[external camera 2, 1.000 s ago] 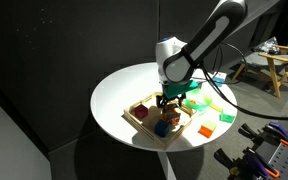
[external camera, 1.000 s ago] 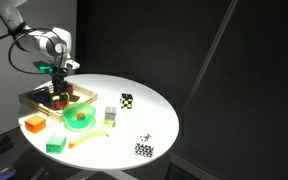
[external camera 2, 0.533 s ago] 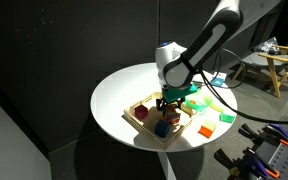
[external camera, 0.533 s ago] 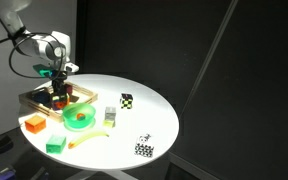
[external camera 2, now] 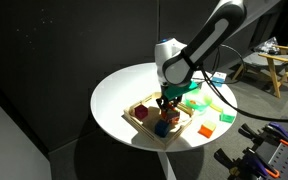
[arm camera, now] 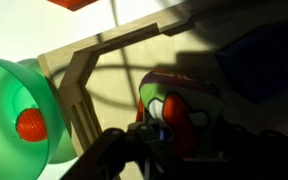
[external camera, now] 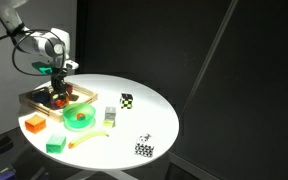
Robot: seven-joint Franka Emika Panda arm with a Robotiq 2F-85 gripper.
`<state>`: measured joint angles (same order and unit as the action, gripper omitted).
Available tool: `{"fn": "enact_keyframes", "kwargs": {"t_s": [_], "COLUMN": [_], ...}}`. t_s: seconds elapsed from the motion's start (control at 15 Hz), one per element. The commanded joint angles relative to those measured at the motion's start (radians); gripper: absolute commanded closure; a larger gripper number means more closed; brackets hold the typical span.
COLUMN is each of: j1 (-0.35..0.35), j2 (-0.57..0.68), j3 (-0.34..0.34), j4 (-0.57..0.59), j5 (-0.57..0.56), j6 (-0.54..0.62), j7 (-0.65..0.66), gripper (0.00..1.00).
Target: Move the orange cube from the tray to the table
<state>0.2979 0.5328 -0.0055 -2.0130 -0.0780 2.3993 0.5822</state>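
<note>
The light wood tray (external camera 2: 136, 119) lies on the round white table (external camera 2: 124, 90) and shows in both exterior views (external camera: 34, 98). My gripper (external camera 2: 166, 104) is lowered into the tray (external camera: 59, 90). In the wrist view a small orange-red cube (arm camera: 174, 118) with green and white patches on it sits right between my dark fingers (arm camera: 179, 138). Shadow hides whether the fingers touch the cube. A red cube (external camera 2: 146, 112) and a dark blue cube (external camera 2: 160, 127) also lie in the tray.
A round green bowl (external camera: 79, 119) with a red strawberry (arm camera: 29, 124) stands beside the tray. A flat orange block (external camera: 32, 124), a green block (external camera: 56, 144), yellow pieces (external camera: 109, 117) and two checkered cubes (external camera: 126, 100) (external camera: 144, 148) lie on the table.
</note>
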Motion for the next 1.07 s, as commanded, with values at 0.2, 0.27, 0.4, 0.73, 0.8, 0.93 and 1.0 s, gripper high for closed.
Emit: {"fn": "enact_keyframes", "kwargs": {"t_s": [0.2,0.27,0.4,0.73,0.8,0.93,1.0], "j1": [-0.006,-0.010,-0.015,-0.031,-0.039,-0.058,-0.071], "j2": [-0.117,-0.131,-0.155,-0.213,-0.225,-0.250,-0.266], "j3": [0.017,0.021,0.026,0.040,0.045,0.052,0.055], "j4": [-0.033,-0.035,-0.037,-0.067,-0.076,-0.097,-0.111], "j5": [-0.045,-0.054,-0.072,-0.125,-0.128,-0.133,-0.126], "j6": [-0.096,-0.107,-0.125,-0.137,-0.137,-0.133,-0.129], "j7": [-0.135,-0.160,-0.202,-0.320,-0.356,-0.418,-0.452], "gripper": [0.79,0.80,0.84,0.84,0.84,0.84,0.84]}}
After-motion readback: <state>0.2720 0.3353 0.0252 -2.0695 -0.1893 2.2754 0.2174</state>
